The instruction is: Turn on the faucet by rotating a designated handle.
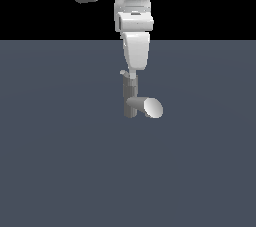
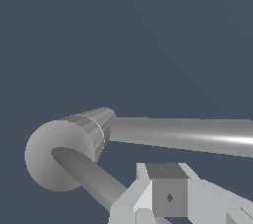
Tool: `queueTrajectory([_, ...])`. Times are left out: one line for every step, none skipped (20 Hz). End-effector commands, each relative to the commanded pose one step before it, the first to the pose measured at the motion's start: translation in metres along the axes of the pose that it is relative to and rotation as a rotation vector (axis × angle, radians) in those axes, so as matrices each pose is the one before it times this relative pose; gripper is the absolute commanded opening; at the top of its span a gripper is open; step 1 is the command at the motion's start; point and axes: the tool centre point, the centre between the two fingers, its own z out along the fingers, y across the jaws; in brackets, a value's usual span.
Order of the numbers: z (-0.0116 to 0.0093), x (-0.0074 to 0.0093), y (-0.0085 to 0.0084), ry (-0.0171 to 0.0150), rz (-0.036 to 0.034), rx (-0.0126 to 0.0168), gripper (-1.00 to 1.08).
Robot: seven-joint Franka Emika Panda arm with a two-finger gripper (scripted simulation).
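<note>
faucet [image 1: 131, 102], exterior view: the grey post is standing upright on the flat blue-grey floor [image 1: 60, 171], near the middle of the scene, with its thick spout [image 1: 148, 106] pointing toward the exterior view's right and showing a pale oval face. the handle [image 1: 123, 73] is showing only as a small light tip at the top of the post, on the exterior view's left side of the cap. the white arm [image 1: 136, 46] is hanging straight down over the post, and the gripper [image 1: 132, 76] is sitting at the level of the cap, its body covering most of the handle. whether the fingers are spread or pressed together cannot be told here.

wrist view: the faucet is appearing from close by. a domed cap [image 2: 62, 151] is showing at the lower left of the picture; one long bright rod [image 2: 183, 135] and one darker rod [image 2: 89, 176] are running out from it, and which is the handle cannot be told for certain. a pale blocky piece of the gripper [image 2: 165, 196] is lying just beside the darker rod, at or very near contact. the fingertips are not showing clearly, so the claw's state is remaining undecided in this view too.

step in hand, as judged: the arm is engaging the handle at the cap; no sign of turning is readable. the next move is calling for firm contact against the lever's side, then a sweep around the post's upright axis, keeping height constant so the finger is not slipping over or under the thin lever.
</note>
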Motion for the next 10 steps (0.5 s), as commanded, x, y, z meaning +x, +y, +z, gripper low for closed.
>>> queueTrajectory([0.00638,-0.03120,-0.00648,-0.00785,-0.03926,-0.00943,-1.00])
queueTrajectory([0.00077,-0.00473,-0.00225,-0.00065,-0.00245,-0.00177,-1.00])
queueTrajectory([0.00077,-0.00471,-0.00224,-0.00065,-0.00245,-0.00177,-1.00])
queueTrajectory([0.00077,-0.00468,-0.00224,-0.00065,-0.00245,-0.00177,-1.00])
queueTrajectory([0.00077,-0.00466,-0.00223,-0.00065,-0.00245,-0.00177,-1.00])
queueTrajectory([0.00075,-0.00461,-0.00221,-0.00063,-0.00239,-0.00172,-1.00])
queueTrajectory([0.00075,-0.00458,-0.00220,-0.00063,-0.00239,-0.00172,-1.00])
queueTrajectory([0.00075,-0.00456,-0.00219,-0.00063,-0.00239,-0.00172,-1.00])
queueTrajectory([0.00072,-0.00450,-0.00218,-0.00061,-0.00232,-0.00168,-1.00])
queueTrajectory([0.00075,-0.00450,-0.00218,-0.00063,-0.00239,-0.00172,-1.00])
